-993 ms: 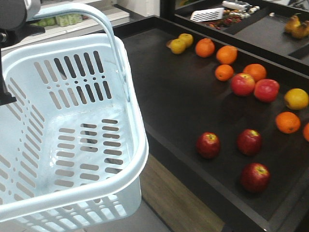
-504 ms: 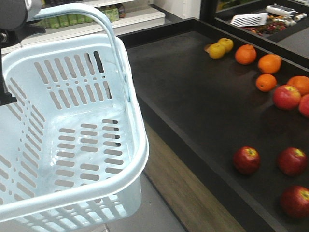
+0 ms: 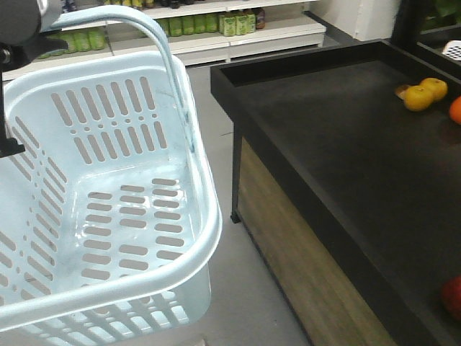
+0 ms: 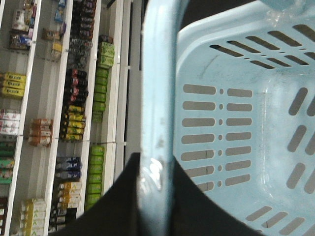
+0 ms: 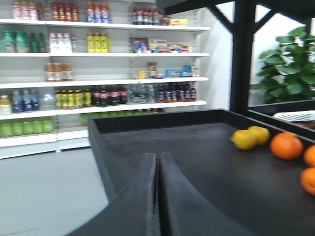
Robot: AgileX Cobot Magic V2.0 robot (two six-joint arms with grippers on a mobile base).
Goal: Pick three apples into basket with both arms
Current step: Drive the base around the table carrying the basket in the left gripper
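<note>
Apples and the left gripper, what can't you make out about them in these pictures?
- Apples: front view shows only one red sliver, cut off by the right edge; kind unclear, others out of frame.
- Left gripper: left wrist view, the basket handle covers it and the bottom edge cuts it off; grip unclear.
- Oranges: right wrist view, blurred; two cut by the right edge.

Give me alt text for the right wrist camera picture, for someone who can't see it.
The right gripper, its black fingers pressed together and holding nothing, points toward a black display table in a shop. Two yellow fruits and several oranges lie at the table's right side; shelves of bottles line the back wall.
</note>
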